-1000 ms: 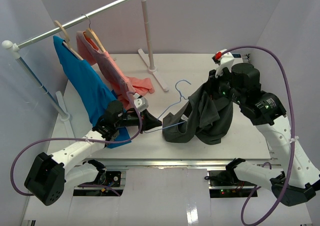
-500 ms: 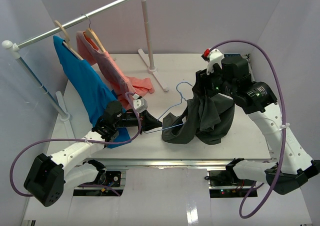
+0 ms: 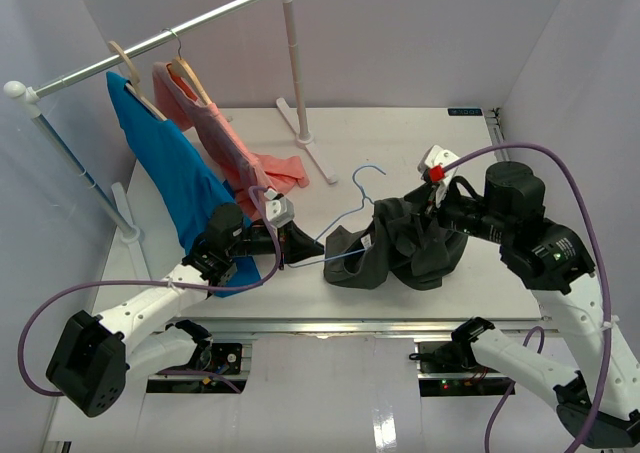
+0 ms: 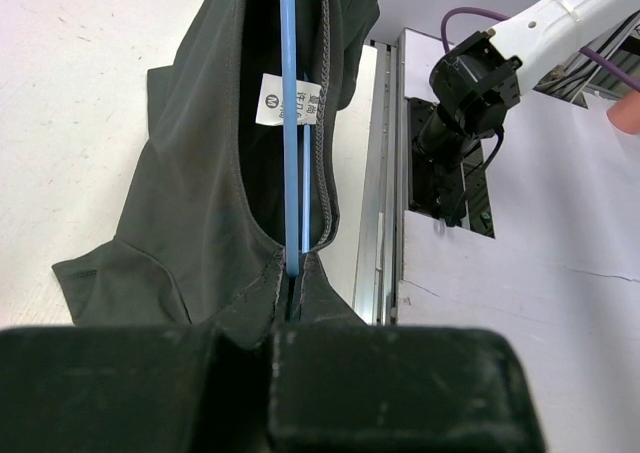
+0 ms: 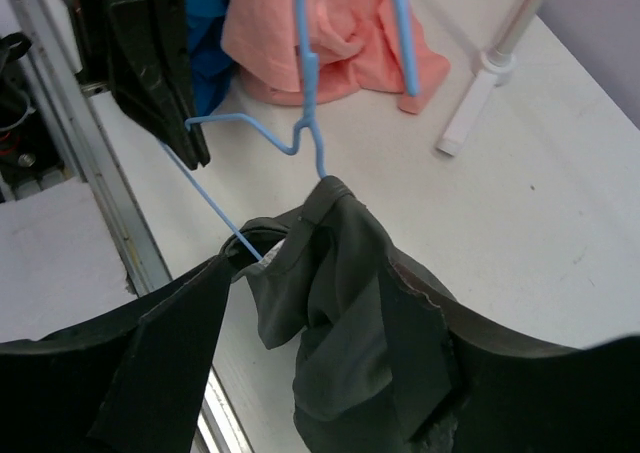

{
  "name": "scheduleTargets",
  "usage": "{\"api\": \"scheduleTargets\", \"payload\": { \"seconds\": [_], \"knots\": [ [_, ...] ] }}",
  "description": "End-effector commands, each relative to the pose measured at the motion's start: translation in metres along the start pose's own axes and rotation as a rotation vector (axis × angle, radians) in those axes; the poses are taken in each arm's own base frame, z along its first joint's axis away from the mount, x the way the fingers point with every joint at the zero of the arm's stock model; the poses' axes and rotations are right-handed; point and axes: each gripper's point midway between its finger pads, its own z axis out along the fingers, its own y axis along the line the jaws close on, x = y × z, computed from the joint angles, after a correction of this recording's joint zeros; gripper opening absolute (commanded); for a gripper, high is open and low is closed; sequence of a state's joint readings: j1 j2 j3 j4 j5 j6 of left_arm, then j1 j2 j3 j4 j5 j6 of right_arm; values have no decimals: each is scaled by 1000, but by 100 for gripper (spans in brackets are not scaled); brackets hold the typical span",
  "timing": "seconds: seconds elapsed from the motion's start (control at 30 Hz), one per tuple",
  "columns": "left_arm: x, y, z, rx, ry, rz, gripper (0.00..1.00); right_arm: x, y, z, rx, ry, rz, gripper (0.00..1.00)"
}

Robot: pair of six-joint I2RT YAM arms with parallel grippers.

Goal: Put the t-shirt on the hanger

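T-shirt [image 3: 410, 245] one, hanger [image 5: 306, 73] one.

White table [image 3: 420, 133] carries the t-shirt [image 3: 420, 248] (crumpled) and rack feet [image 3: 318, 163].

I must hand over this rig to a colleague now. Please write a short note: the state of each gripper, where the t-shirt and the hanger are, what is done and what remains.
Left gripper: shut on one corner of the hanger.
Right gripper: part open and empty, above the t-shirt.
T-shirt: crumpled on the table, right of centre.
Done: the wire running from the left gripper enters the collar opening; the hook is outside the cloth.
Left: the held corner is outside the shirt. Pass it through the collar, then spread the shirt over both shoulders.
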State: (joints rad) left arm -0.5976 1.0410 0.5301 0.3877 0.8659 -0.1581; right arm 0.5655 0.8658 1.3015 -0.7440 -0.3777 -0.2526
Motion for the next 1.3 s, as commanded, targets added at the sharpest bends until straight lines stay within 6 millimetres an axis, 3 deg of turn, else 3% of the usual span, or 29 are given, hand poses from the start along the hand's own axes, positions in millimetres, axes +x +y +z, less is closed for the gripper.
{"api": "scheduleTargets", "payload": {
  "seconds": [0.0,0.3,0.5,0.73,0.9,1.0,1.27],
  "knots": [
    [-14,-17,-3,66,-34,57,0,-1,17,20,-169,-55,-138,65],
    [-12,-25,-2,135,-10,55,0,-26,8,29,-152,-128,-175,61],
    [-11,-27,-1,157,-6,54,0,-20,14,31,-196,-104,-172,62],
    [-3,-12,2,85,32,19,0,-41,16,7,-148,-163,-210,68],
    [-6,-14,1,90,22,26,0,-18,7,17,-123,-81,-210,71],
    [-6,-14,1,90,19,27,0,-5,16,26,-195,-45,-181,70],
    [-13,-20,-1,111,7,47,0,11,9,40,-198,19,-154,70]
  ]
}}
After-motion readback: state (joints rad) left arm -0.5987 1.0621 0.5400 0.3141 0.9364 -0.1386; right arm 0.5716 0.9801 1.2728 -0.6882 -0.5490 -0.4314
